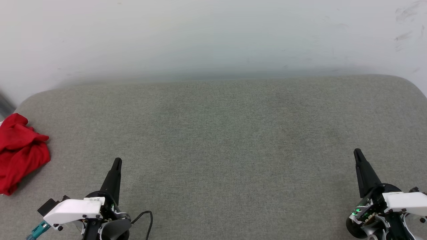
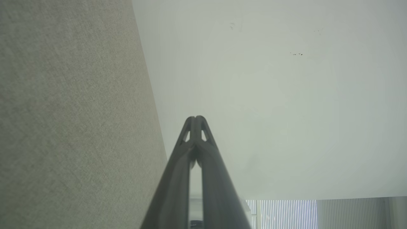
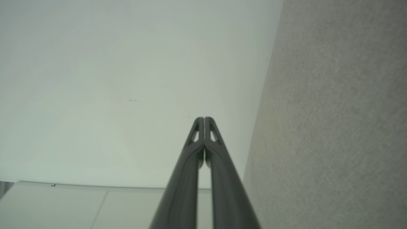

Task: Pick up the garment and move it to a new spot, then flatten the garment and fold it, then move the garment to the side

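Red cloth, the garment (image 1: pixel 20 151), lies crumpled in a heap at the far left edge of the grey fabric surface (image 1: pixel 213 140), partly cut off by the head view's left border and bunched so that its front cannot be read. It rests on the surface with nothing touching it. Nearest to it is the left gripper (image 1: pixel 116 162), low in the head view to the right of the heap and apart from it, its 2 dark fingers pressed together into 1 point, holding nothing. A black cable (image 1: pixel 146 218) loops beside its wrist. The right gripper (image 1: pixel 357 155) sits well apart at the lower right, its fingers likewise closed and empty, pointing up the picture. In the left wrist view the fingers (image 2: pixel 178 178) meet at the tips with nothing between them, grey fabric to their left, pale wall (image 1: pixel 213 36) to their right, and a slatted blind (image 2: pixel 286 213) at the bottom. In the right wrist view the fingers (image 3: pixel 222 178) are also shut tip to tip, fabric on their right and wall on their left. Dark scuffs (image 1: pixel 405 20) mark the wall's upper right in the head view.
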Controlling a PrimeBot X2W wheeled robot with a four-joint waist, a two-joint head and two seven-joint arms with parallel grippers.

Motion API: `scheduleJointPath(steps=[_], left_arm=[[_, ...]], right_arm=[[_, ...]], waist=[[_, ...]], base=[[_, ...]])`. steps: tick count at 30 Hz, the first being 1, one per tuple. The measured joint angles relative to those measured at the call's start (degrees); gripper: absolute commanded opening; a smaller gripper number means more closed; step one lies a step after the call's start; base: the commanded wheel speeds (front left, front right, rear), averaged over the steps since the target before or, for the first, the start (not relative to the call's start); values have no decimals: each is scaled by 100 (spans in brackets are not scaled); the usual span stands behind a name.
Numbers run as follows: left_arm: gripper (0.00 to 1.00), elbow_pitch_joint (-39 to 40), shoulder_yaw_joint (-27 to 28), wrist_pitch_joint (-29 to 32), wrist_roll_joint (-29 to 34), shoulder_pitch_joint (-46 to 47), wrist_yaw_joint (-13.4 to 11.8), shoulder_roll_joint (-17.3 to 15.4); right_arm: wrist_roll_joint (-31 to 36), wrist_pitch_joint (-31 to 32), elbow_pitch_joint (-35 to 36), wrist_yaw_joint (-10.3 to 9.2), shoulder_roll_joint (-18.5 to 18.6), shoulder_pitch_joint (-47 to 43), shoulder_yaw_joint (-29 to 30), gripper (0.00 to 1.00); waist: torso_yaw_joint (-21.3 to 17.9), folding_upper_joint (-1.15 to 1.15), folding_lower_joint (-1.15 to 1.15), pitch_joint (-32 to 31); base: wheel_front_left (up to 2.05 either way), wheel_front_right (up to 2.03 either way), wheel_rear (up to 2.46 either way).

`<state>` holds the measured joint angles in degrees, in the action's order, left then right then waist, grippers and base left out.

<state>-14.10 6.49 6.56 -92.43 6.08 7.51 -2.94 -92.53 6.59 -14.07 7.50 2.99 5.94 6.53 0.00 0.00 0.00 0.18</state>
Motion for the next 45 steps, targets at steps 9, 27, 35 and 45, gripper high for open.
scheduleJointPath(steps=[9,27,35,45], left_arm=[[0,0,0,0,-1,0,0,0],[100,-267,-44,-34,0,-279,-3,34],[100,-149,-15,-266,372,-296,-7,34],[100,247,-15,-527,1407,-302,-245,33]], right_arm=[[0,0,0,0,0,0,0,0],[0,-42,-265,-2,-14,-291,-7,100],[444,-266,-188,-1,-20,-372,45,100],[1537,-516,267,-1,-22,-396,147,100]], waist=[[0,0,0,0],[-1,0,0,2],[-9,0,0,10],[-13,0,0,35]], base=[[0,0,0],[0,0,0],[0,0,0],[0,0,0]])
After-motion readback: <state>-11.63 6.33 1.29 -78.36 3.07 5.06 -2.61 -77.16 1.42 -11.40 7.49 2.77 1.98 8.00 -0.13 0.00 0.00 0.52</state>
